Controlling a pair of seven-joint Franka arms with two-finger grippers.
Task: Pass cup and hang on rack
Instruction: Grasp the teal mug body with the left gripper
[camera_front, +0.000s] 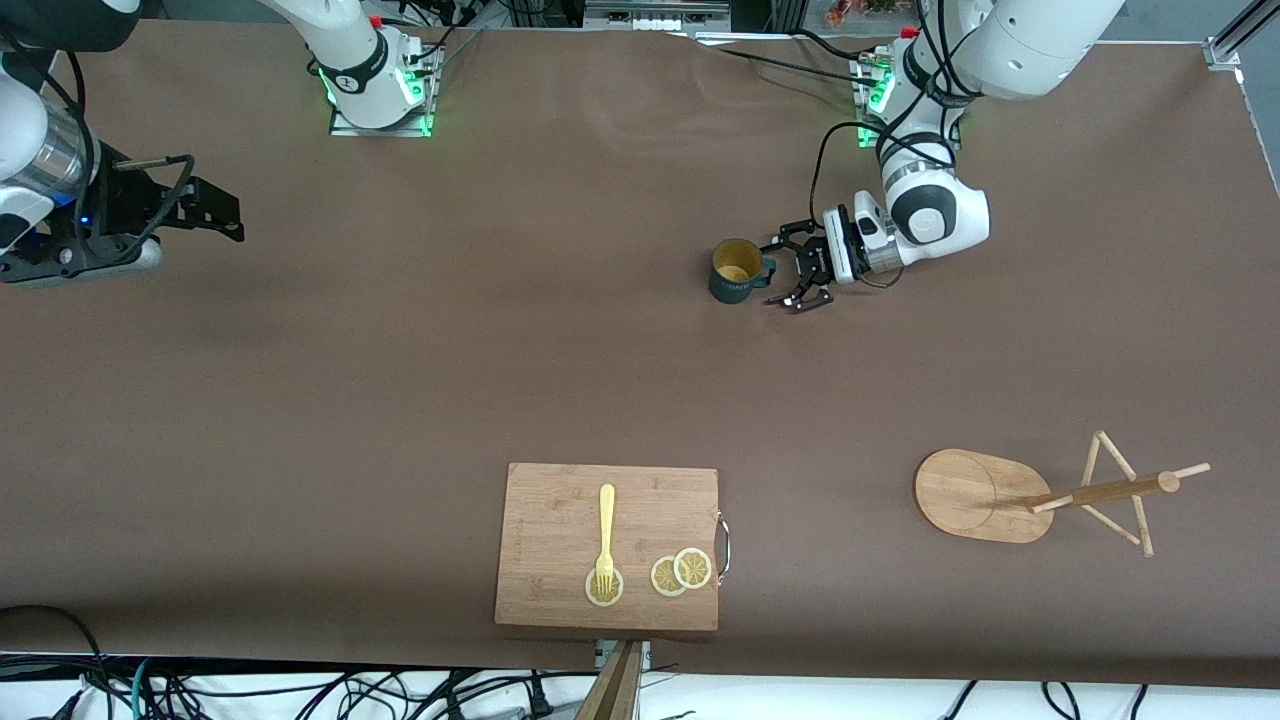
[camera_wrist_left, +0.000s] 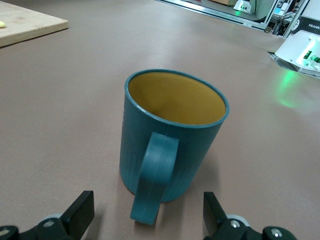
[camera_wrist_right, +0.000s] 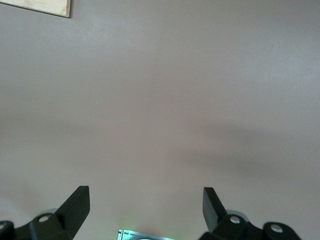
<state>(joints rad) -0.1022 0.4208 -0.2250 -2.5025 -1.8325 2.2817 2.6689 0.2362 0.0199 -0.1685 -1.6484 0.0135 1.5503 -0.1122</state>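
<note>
Now the left tool, spread wide, faces the cup handle: grasp pending, needs advancing, closing. Right tool waits, wide.

Matt ribbed cup, perhaps plastic; pale wooden rack; matt brown table covering.

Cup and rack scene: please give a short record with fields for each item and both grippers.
cup: upright on the table, handle toward the left gripper
left gripper: low beside the cup, jaws open on either side of the handle, not touching
right gripper: waits at the right arm's end of the table, jaws open, holding nothing
rack: nearer the front camera than the cup, no cup on it
</note>
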